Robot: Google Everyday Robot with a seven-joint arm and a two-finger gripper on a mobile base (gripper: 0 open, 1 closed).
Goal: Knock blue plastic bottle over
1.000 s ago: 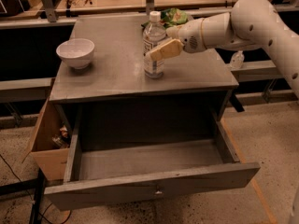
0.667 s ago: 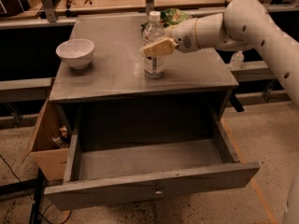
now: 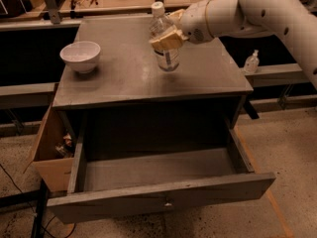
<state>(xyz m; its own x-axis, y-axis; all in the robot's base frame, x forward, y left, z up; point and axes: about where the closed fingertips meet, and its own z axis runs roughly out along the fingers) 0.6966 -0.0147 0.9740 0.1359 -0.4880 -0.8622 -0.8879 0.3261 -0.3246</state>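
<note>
Raised slightly above the grey cabinet top (image 3: 124, 78), blue plastic bottle (image 3: 167, 58) sits clenched in the hand (image 3: 168, 37), drawer (image 3: 158, 192) open below.

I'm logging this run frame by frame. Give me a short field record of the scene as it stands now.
target: blue plastic bottle, standing on the cabinet top, not knocked over
gripper: gripper against the bottle's upper body, reaching in from the right
bowl: white bowl, left of the bottle, apart from it
drawer: drawer pulled open below the top
other: small nozzle bottle on the ledge at right
</note>
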